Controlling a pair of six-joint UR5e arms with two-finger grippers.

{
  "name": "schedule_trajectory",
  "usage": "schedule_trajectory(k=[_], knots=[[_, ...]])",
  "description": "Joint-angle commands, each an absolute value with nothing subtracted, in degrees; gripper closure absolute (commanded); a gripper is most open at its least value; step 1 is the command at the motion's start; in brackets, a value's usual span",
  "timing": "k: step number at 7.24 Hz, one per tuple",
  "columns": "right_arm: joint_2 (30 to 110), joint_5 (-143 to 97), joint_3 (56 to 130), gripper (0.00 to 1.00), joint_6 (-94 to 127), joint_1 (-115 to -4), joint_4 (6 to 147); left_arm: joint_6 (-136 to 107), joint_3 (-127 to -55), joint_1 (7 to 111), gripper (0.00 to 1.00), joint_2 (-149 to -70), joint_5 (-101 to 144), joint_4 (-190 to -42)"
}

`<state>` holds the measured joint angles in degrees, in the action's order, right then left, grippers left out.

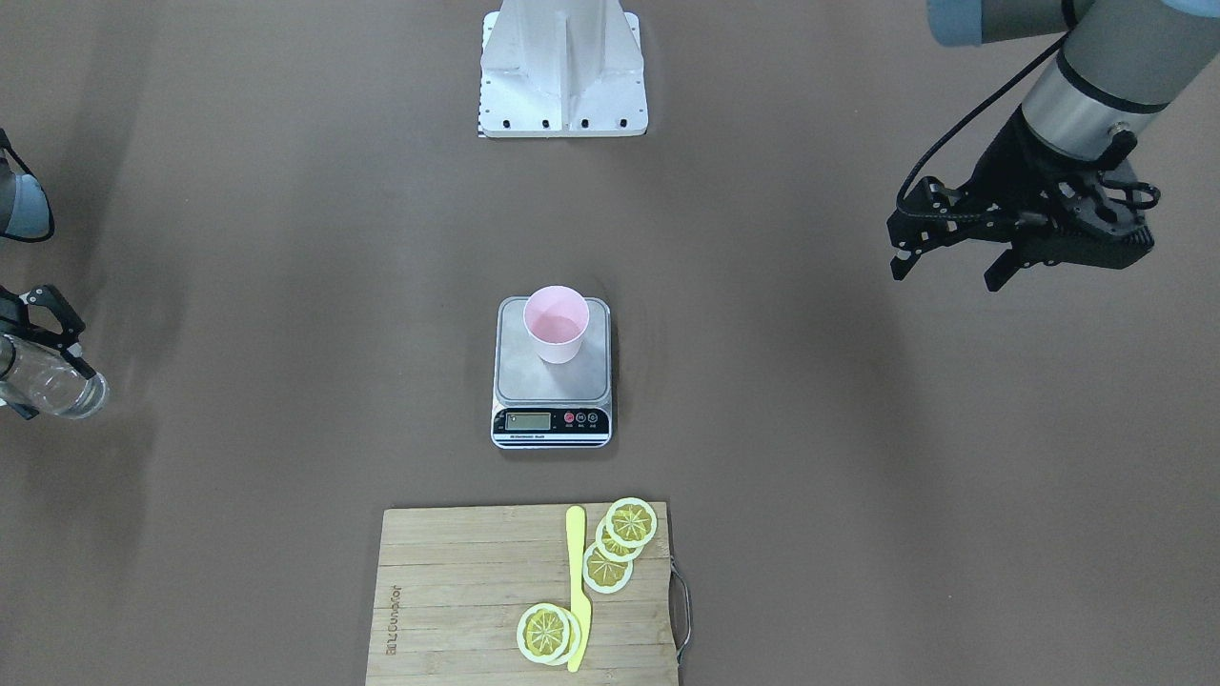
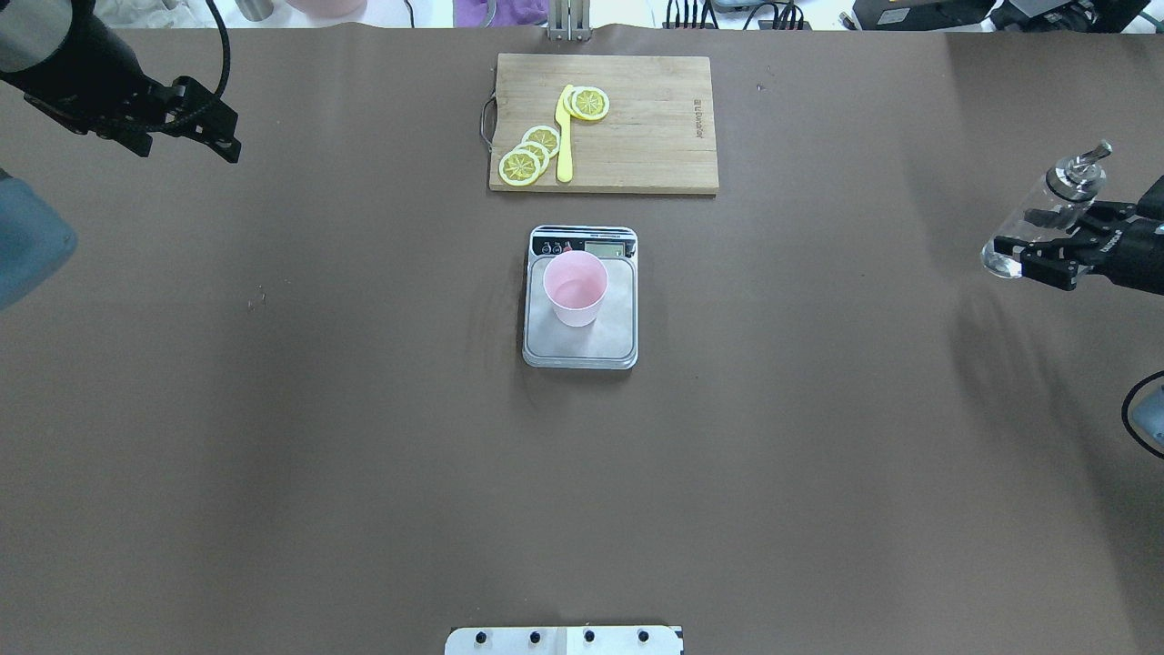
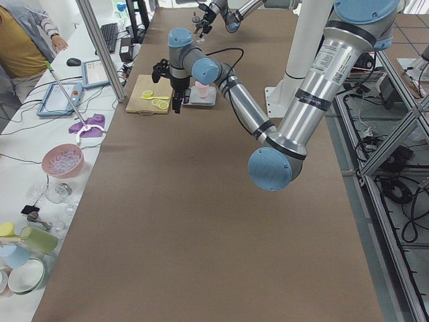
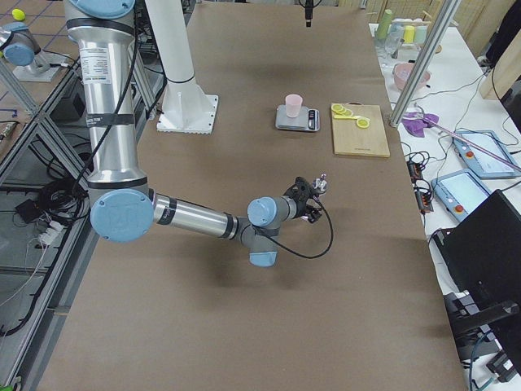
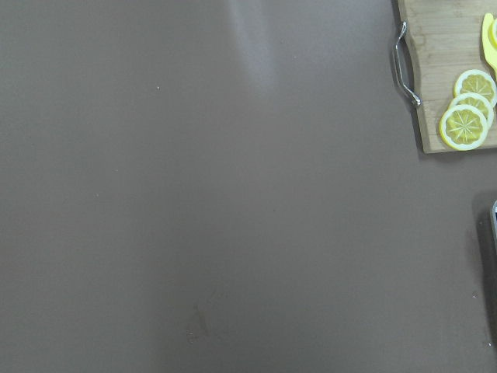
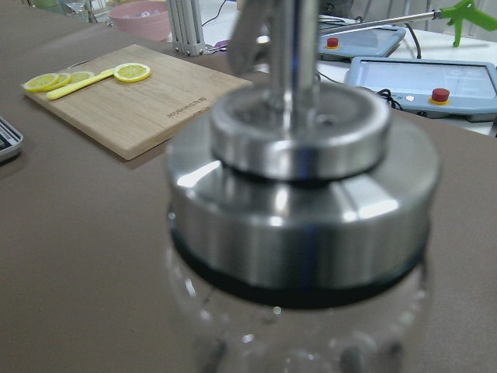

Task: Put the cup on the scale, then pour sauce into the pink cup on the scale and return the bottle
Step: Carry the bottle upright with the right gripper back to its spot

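On the scale [image 2: 582,344] stands the cup [image 2: 575,288]; right pincer [image 2: 1017,233] grips the bottle [image 2: 1064,188].

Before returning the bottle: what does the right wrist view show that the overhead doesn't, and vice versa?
Right wrist only: grey tablets with red buttons beyond the table. Overhead only: the pale pink cup on the silver scale, and the right tool shut on the clear glass bottle. Both: the bottle's metal cap, the wooden board with lemon slices.

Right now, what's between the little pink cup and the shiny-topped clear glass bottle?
Overhead view: past the silver scale under the pale pink cup, only bare brown table reaches the clear glass bottle.
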<state>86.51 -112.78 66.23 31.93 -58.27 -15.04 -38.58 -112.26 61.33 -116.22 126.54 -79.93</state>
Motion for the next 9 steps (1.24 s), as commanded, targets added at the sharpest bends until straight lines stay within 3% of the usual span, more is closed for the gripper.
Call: schedule_trajectory(k=[1,9], knots=[[86.0,-112.9,65.7,1.00,31.8,-54.8,-15.3,-38.6,-112.4,60.9,0.03,-116.5,126.4,-79.9],[86.8,-112.9,65.4,1.00,31.8,-52.6,-16.8,-38.8,-113.4,60.6,0.03,-116.6,126.1,-79.9]])
